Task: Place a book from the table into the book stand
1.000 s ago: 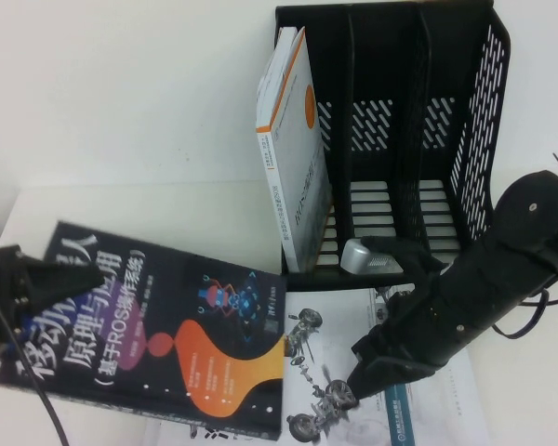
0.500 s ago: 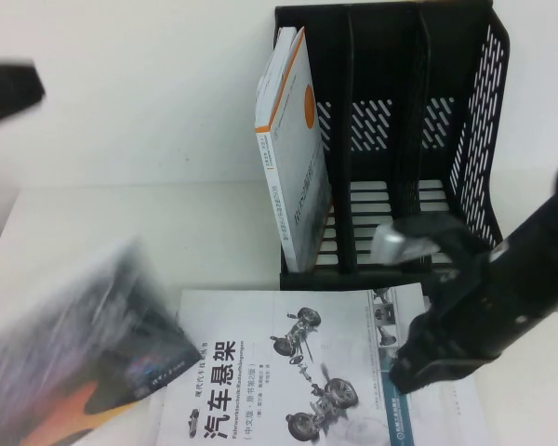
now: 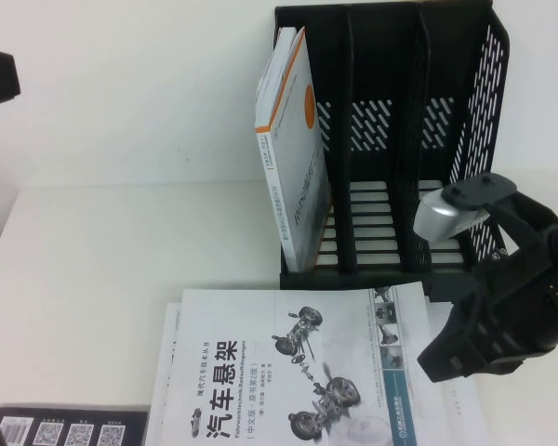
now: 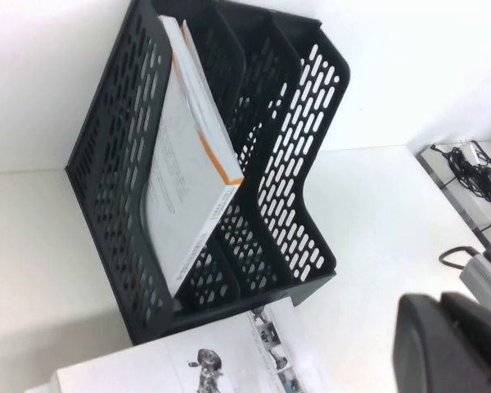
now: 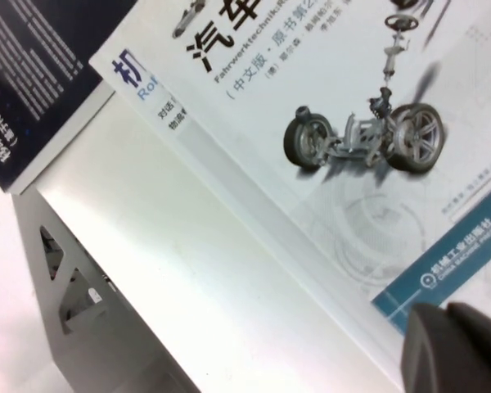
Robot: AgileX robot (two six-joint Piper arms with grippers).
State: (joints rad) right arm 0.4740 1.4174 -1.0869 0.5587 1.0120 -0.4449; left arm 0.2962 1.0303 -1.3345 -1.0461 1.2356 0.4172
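Observation:
The dark book (image 3: 63,429) lies flat at the table's near left edge, back cover with QR codes up; its dark cover also shows in the right wrist view (image 5: 33,74). The black book stand (image 3: 400,139) stands at the back right on the white table (image 3: 121,251), also seen in the left wrist view (image 4: 295,188). Its middle and right slots are empty. My left gripper (image 4: 442,327) is shut and empty, raised high at the left, far from the book. My right gripper (image 5: 446,332) is shut and empty, hovering over the car-suspension book near the stand's front right.
A white book with an orange circle (image 3: 293,149) leans in the stand's left slot. A white book with car-suspension drawings (image 3: 288,372) lies flat in front of the stand, on top of another white book. Cables and a grey box (image 4: 483,270) lie off to the side.
The dark book has left my left gripper, flipped over, and now lies back-up at the near left edge. The left arm rose up and away. The right arm pulled back to the right.

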